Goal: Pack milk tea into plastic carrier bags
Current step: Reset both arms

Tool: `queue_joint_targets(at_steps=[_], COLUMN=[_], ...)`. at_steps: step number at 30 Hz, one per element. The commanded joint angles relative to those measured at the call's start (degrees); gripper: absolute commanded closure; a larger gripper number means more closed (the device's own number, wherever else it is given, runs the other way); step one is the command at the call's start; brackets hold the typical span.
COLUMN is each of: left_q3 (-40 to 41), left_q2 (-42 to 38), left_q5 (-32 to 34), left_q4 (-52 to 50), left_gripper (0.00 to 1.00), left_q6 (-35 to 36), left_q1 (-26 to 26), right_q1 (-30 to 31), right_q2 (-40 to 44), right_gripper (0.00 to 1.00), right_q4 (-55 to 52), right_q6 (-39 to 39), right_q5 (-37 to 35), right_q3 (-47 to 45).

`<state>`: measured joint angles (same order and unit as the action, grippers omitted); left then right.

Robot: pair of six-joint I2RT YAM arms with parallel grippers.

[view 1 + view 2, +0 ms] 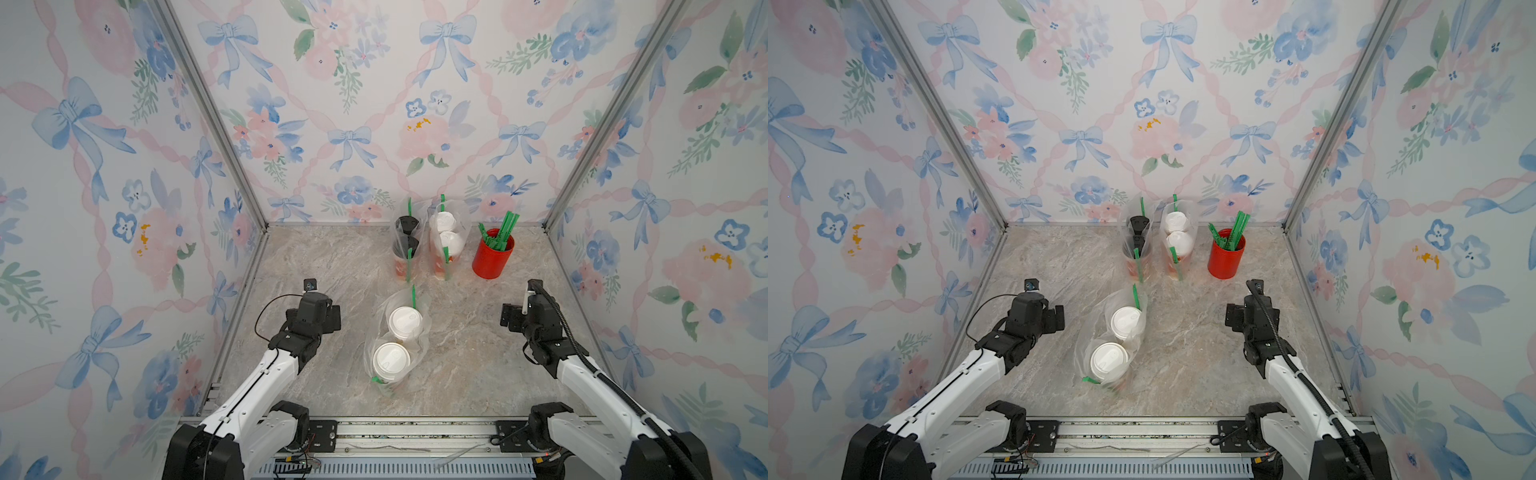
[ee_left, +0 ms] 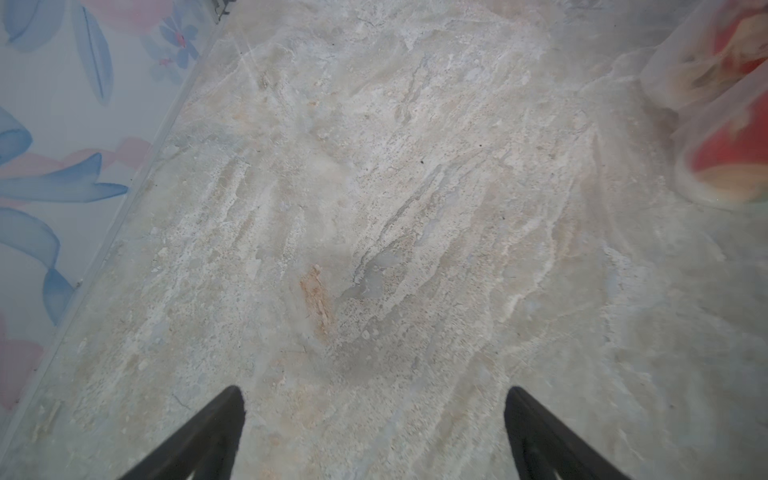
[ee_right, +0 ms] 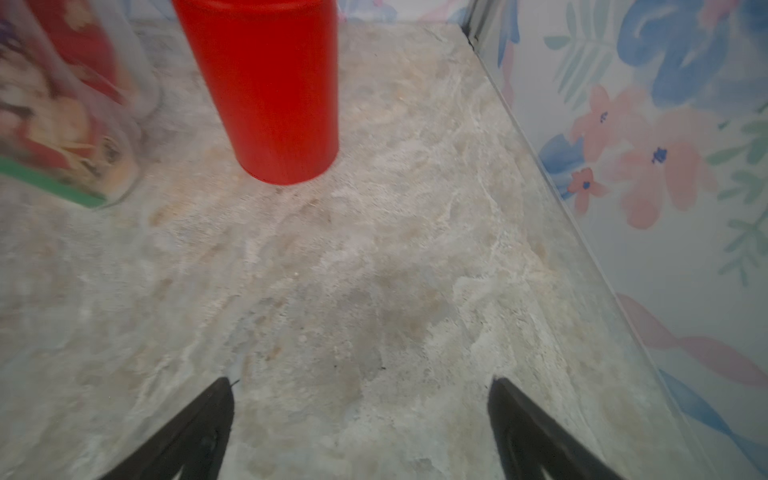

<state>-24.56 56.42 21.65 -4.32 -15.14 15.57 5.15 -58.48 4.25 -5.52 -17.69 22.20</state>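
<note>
Gaping empty, left gripper (image 2: 374,390) and right gripper (image 3: 361,382) flank milk tea (image 1: 405,322) paired in clear bags (image 1: 372,351).

The tabletop (image 1: 478,365) looks like veined stone, matt and mottled. The carrier bags (image 1: 371,351) are thin clear plastic, crinkled and softly shiny, around printed paper cups (image 1: 400,269) with smooth plastic lids (image 1: 405,323). The red straw cup (image 1: 492,259) is plain and smooth. The frame posts (image 1: 216,116) are brushed metal.
</note>
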Motion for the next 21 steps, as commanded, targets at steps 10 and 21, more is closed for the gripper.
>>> queue_joint_targets(at_steps=[10,21], left_q3=[9.49,9.99], left_q2=[20.56,31.75], left_q5=[-9.53,-23.78], left_q4=[57.17,69.24], left_gripper=[0.04,0.05], left_q6=[13.1,13.96], left_q1=[-8.47,-15.58], right_q1=[-3.79,-0.29], right_q2=[-28.84,-29.68], right_gripper=[0.03,0.03], right_q4=[54.33,47.29], right_q6=[2.55,5.52], right_q5=[7.55,3.41], right_q3=[-4.13,-0.14])
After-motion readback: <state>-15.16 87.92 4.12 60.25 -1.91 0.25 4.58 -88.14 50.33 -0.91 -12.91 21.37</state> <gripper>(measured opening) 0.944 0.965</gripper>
